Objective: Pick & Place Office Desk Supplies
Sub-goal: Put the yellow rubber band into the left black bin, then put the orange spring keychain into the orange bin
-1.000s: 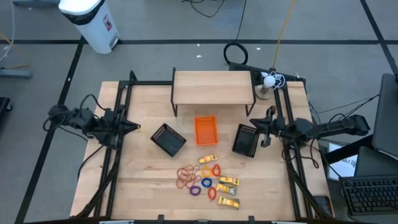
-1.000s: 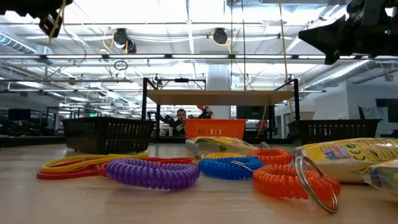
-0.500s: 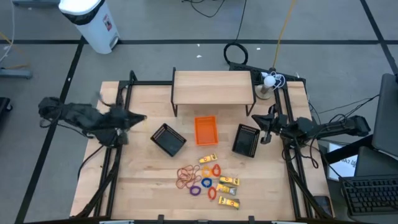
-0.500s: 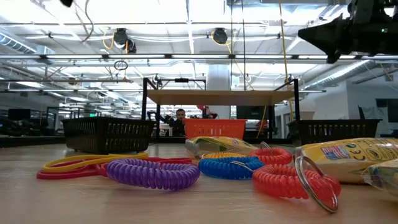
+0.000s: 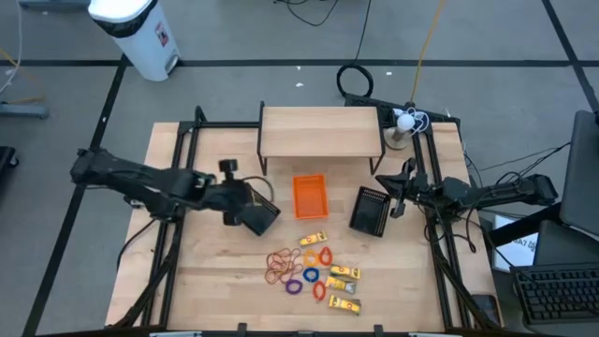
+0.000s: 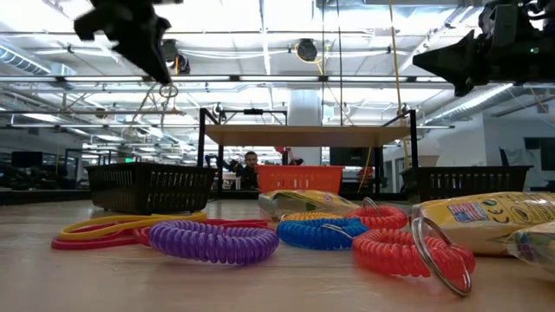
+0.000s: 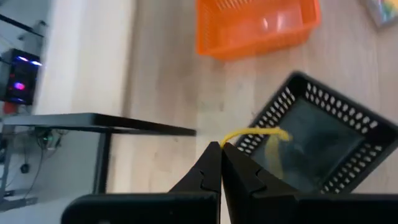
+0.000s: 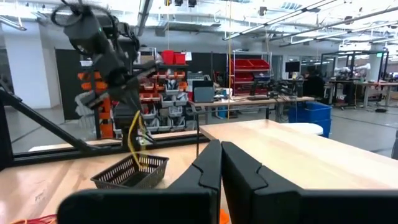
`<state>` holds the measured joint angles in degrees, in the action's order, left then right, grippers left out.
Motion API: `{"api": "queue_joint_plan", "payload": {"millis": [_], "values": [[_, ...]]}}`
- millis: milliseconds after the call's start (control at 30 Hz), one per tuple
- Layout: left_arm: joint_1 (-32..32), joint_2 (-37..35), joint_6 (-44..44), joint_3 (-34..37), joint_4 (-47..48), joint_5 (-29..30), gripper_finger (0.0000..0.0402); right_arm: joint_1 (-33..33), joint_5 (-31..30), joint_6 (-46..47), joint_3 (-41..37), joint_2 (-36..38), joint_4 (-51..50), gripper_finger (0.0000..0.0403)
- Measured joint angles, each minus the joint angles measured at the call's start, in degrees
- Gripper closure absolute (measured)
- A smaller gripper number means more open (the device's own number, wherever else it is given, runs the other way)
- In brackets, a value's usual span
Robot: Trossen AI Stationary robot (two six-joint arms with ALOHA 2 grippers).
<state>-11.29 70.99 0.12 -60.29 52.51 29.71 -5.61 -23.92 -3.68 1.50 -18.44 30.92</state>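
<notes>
My left gripper is shut on a yellow rubber band and hovers over the left black mesh tray. The right wrist view shows this band dangling above that tray. My right gripper is shut and empty, and it waits at the right side beside the right black mesh tray. The other supplies lie loose near the table's near edge: rubber bands, a purple coil ring, a blue one, an orange one and yellow packets. My left gripper pinches the yellow rubber band at one end between its two fingertips. The band is lifted clear and hangs slack below the fingers, over the black mesh tray's open top.
A small orange tray sits between the two black trays. A raised wooden shelf on black legs stands at the far side. Black frame rails run along the table's left and right sides. Bare wood lies between the trays and the pile.
My left arm has swung from the table's left edge toward the middle, carrying the yellow band, and now stands over the left black mesh tray. It has stayed shut on the band.
</notes>
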Motion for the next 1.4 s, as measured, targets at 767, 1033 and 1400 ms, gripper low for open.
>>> {"api": "queue_joint_plan", "payload": {"millis": [767, 1033, 1400], "values": [[2.64, 10.83, 1.31, 0.0, -0.27, -15.76, 0.0307, 0.0, 0.0, 0.0, 0.0, -0.22, 0.08, 0.0403], [3.57, 10.73, 1.65, 0.0, -0.12, -16.98, 0.0211, 0.0, 0.0, 0.0, 0.0, -0.22, 0.07, 0.0403], [6.52, -12.83, -0.29, 9.77, -20.03, -20.95, 0.0303, 0.0, 0.02, 0.02, 0.0, -0.24, 0.09, 0.0403]]}}
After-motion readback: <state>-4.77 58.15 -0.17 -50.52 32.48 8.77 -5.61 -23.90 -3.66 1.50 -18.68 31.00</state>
